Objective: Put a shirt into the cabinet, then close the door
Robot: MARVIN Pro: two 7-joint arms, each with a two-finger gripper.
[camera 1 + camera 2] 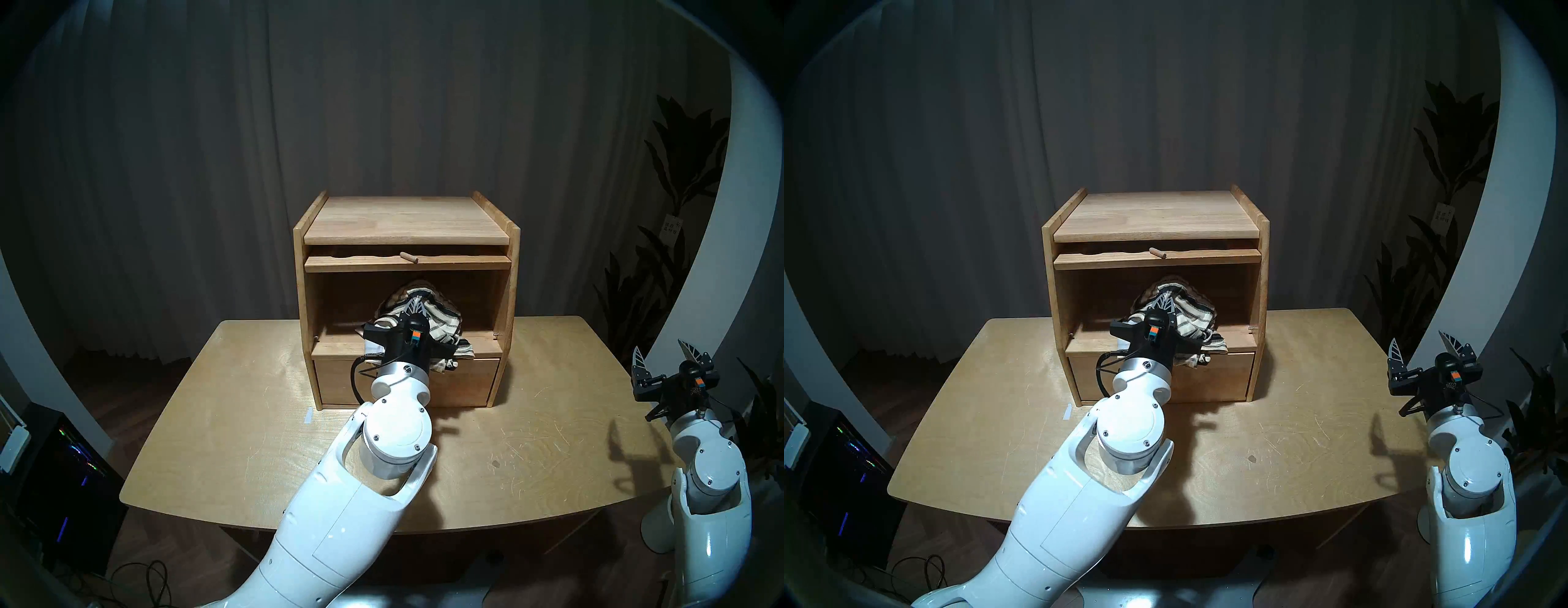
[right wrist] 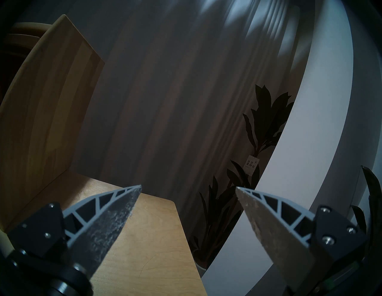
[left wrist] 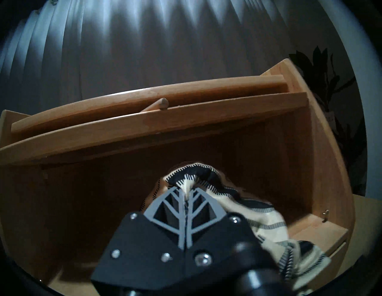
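The shirt [image 1: 428, 318], cream with thin dark stripes, sits bunched at the mouth of the cabinet [image 1: 407, 225], pinched in the left gripper [image 3: 187, 191], whose two grey ribbed fingers [image 3: 175, 208] are pressed together on a fold of the fabric. Ahead of the gripper the cloth humps up inside the large compartment; to the gripper's right and below it, a loose end spills over the front edge of the compartment floor and hangs against the drawer [image 1: 462, 382] beneath. Above the gripper, the door [image 1: 407, 263] lies flat and slid back under the cabinet top, its peg knob [image 1: 409, 257] lying on its side and the wavy edge of its cut-out just showing. The compartment stands open. The cabinet rests on a pale wooden table [image 1: 254, 424]. Well off to the side, over the table's right edge, the right gripper [image 1: 662, 352] hangs with its fingers spread wide and nothing between them, pointing toward a grey curtain [image 2: 165, 103] and a dark-leaved potted plant [image 2: 262, 128].
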